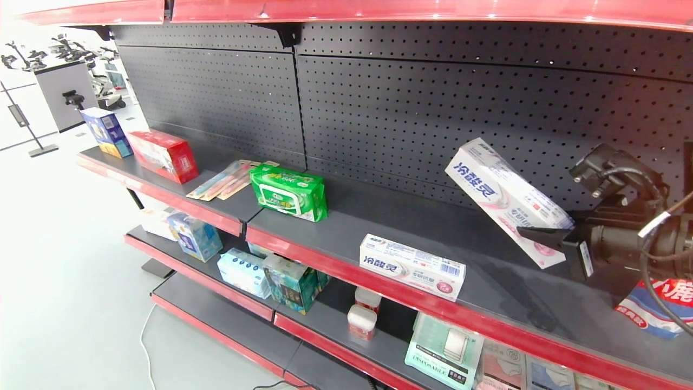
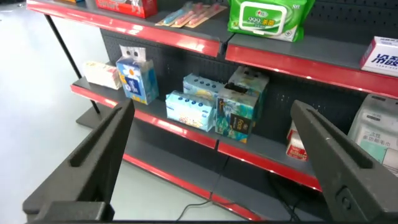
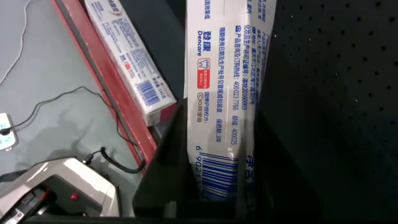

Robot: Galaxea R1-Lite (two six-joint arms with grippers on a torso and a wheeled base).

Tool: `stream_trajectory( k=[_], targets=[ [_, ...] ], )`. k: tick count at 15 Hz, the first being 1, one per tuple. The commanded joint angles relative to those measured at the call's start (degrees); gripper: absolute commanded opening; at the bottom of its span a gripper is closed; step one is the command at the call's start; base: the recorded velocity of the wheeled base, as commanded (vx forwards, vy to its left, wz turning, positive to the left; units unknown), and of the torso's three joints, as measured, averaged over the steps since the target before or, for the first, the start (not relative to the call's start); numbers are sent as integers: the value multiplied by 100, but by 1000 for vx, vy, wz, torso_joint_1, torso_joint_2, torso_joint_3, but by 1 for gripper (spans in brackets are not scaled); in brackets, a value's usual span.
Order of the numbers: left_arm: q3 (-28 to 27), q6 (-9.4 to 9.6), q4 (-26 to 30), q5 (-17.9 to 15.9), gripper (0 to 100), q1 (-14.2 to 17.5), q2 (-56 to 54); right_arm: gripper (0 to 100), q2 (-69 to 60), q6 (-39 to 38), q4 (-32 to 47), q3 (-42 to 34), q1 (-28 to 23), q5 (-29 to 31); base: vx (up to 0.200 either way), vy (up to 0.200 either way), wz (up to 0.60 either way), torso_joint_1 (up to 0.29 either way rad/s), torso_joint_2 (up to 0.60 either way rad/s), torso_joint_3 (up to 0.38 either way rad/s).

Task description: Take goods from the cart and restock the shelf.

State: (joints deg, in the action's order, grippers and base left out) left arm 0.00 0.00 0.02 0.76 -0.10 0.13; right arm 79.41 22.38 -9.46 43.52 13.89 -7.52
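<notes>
Right gripper (image 1: 547,238), at the frame's right edge, pinches the lower end of a toothpaste box (image 1: 503,195) — tilted over the shelf (image 1: 352,216), not yet laid flat. A matching box (image 1: 412,266) lies at the shelf's front edge, lower centre; a green wipes pack (image 1: 289,191) sits farther off, centre left. Left gripper (image 2: 211,155) hangs spread, empty. Judged partway: one box placed, one pending.

Looks like a shop aisle, or a mock-up of one: black metal shelves with red front edges (image 1: 379,216), a black pegboard back panel (image 1: 406,108), and retail goods laid out, like a white toothpaste box (image 1: 411,266), a green wipes pack (image 1: 289,192) and pale blue tissue packs (image 1: 243,272). Bare white floor (image 1: 65,271) alongside.
</notes>
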Motion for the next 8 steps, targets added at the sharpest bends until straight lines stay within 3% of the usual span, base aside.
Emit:
stream_trajectory(
  k=[1,4,8],
  targets=[
    [0,0,-2,4,100,1,13,0,602,126,6,341,-17,-4,0,0,0,0,0,0],
    [0,0,-2,4,100,1,13,0,1041,1014,6,412,-422,-259,0,0,0,0,0,0],
    [0,0,-2,4,100,1,13,0,1569,1277,6,684,-510,-364,0,0,0,0,0,0]
  ],
)
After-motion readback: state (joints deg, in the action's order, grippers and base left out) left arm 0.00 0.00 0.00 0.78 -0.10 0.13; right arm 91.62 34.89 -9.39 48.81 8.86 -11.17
